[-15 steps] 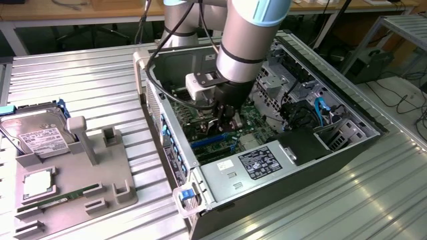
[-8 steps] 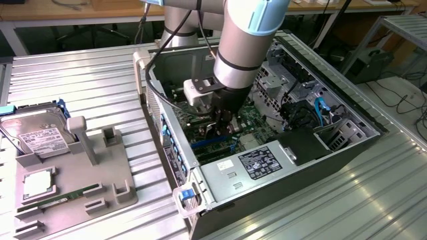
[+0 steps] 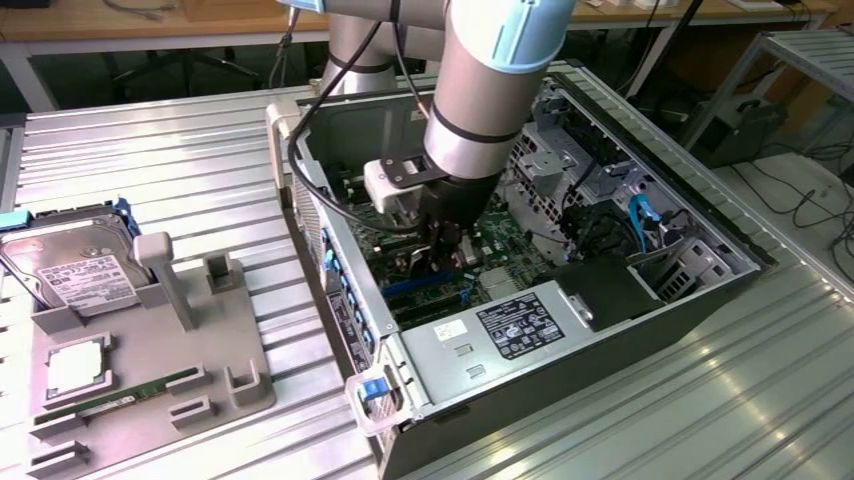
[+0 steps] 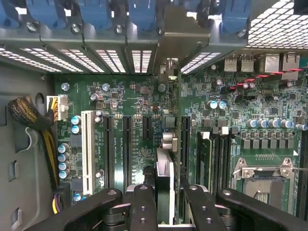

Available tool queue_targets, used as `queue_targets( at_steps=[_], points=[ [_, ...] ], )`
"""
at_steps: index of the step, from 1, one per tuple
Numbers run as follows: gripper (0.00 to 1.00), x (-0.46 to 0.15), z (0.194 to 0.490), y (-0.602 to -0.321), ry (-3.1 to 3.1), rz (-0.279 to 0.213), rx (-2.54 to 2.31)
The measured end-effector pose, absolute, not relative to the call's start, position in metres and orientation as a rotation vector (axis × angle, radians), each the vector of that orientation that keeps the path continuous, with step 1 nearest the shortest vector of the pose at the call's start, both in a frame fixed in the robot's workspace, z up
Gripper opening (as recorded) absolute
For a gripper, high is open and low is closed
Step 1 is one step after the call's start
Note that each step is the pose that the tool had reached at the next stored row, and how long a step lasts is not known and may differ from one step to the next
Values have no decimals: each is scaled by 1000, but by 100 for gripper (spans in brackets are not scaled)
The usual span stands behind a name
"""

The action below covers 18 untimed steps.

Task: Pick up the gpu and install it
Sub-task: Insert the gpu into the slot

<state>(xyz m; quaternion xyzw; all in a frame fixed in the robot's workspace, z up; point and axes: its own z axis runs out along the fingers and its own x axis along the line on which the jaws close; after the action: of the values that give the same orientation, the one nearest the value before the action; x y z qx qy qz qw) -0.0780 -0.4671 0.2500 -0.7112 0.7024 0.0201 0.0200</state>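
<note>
arm reaches down into the open computer case (image 3: pixel 694 225) on the ribbed metal surface (image 3: pixel 160 170). fingers (image 4: pixel 142 207) clamped on the gpu (image 4: pixel 169 159), held edge-on, upright over the motherboard (image 4: pixel 130 103), its bracket end up against the rear slot openings. gripper (image 4: pixel 166 207) low among the expansion slots. hard drive (image 3: pixel 78 268) rests in the grey holder (image 3: pixel 174 350), exterior view's left.

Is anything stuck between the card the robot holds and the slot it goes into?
Nothing visible. The gripper holds the green gpu card with its silver bracket edge-on right over the green motherboard, among the long black slots, inside the open computer case.
</note>
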Motion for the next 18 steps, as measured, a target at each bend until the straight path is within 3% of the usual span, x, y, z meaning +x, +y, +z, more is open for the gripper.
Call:
queue_targets(
  at_steps=[18],
  points=[
    [27, -78, 245, -467, 2179, 62, -2206]
  ],
)
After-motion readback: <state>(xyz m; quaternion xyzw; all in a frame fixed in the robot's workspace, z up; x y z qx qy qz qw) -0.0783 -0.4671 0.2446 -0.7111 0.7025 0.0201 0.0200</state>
